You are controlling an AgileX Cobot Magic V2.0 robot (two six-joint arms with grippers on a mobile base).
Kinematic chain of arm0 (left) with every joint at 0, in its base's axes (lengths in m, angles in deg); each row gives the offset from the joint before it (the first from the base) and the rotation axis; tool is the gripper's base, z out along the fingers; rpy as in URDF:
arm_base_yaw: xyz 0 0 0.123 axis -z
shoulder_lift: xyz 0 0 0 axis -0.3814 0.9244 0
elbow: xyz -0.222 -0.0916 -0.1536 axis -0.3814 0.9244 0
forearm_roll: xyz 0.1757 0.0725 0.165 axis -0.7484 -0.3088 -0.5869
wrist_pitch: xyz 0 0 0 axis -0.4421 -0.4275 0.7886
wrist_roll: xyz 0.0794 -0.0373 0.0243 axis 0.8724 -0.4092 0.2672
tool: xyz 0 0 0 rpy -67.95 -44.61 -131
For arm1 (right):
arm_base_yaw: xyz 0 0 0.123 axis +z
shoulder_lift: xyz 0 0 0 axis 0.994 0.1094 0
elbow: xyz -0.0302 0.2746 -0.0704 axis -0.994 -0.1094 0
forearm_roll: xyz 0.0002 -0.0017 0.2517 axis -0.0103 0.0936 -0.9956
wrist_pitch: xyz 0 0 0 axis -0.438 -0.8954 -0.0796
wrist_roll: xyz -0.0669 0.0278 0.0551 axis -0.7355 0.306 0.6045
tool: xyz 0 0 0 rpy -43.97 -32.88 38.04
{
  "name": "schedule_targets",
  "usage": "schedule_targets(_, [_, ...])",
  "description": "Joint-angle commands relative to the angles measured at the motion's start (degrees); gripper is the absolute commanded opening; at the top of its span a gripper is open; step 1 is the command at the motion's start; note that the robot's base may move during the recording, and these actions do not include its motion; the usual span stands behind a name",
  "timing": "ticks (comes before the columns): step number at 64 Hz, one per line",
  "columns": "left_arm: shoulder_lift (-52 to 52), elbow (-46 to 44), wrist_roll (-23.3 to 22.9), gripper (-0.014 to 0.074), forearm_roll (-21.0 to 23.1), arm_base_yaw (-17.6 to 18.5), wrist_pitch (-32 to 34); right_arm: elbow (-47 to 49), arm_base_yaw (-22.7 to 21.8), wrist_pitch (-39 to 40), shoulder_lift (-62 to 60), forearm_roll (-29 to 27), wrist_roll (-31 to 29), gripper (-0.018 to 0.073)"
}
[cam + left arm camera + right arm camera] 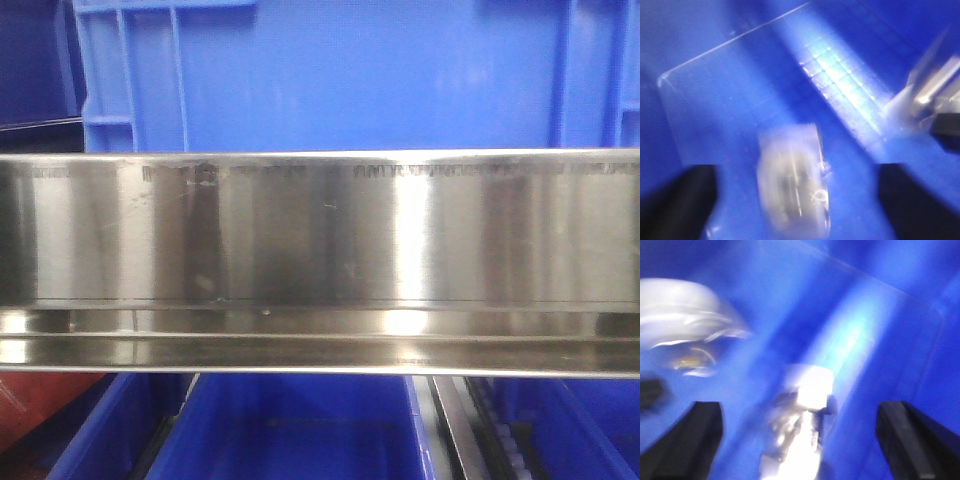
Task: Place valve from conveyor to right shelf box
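Right wrist view, nearest first: the right gripper [800,440] has its jaws spread wide, one dark fingertip [687,435] at each lower corner, nothing pinched. The valve [800,420] lies loose between them on the blue box floor [865,340], pretty blurry. A pale rounded object [685,315] sits further back on the left; can't tell what it is.

Left gripper [797,200] is just as wide open over a blurred pale part [792,182] in a blue bin [715,100].

Front view only shows the steel shelf [320,240] rail and blue crates [350,70] behind.
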Motion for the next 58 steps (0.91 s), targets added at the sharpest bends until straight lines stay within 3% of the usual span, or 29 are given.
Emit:
schedule_targets(1, [-2.33, -0.53, 0.0, 0.0598, 0.15, 0.03, 0.49, 1.61, -0.14, 0.0, -2.16, 0.26, 0.06, 0.0494])
schedule_targets(10, [-5.49, -0.53, 0.0, 0.0595, 0.3, 0.03, 0.27, 2.43, -0.14, 0.28, -6.04, 0.26, 0.06, 0.0389])
schedule_targets(17, [-9.1, -0.53, 0.0, 0.054, 0.3, 0.03, -0.24, 2.43, -0.14, 0.39, -10.29, 0.26, 0.17, 0.0197])
schedule_targets(22, [-11.8, -0.53, 0.0, 0.0444, 0.3, -0.08, -0.68, 2.43, -0.14, 0.39, -13.26, 0.26, 0.17, 0.0052])
schedule_targets(29, [-15.57, -0.53, 0.0, 0.0202, 0.3, -0.88, -1.66, 1.37, -0.14, 1.17, -18.22, 0.26, 0.17, -0.0162])
schedule_targets(37, [-20.19, -0.24, 0.0, -0.0113, -0.22, -2.58, -5.16, -3.29, -0.14, 4.07, -24.81, 1.37, 1.81, -0.0154])
schedule_targets(47, [-27.89, 6.88, -0.65, -0.0111, -0.22, -5.44, -3.02, -12.65, -1.07, 8.02, -32.55, 1.82, 1.91, -0.0154])
schedule_targets(58, [-41.44, 23.83, -3.62, -0.0111, -0.45, -8.54, 5.43, -27.18, -2.0, 16.8, -43.15, 2.34, 1.91, -0.0154])
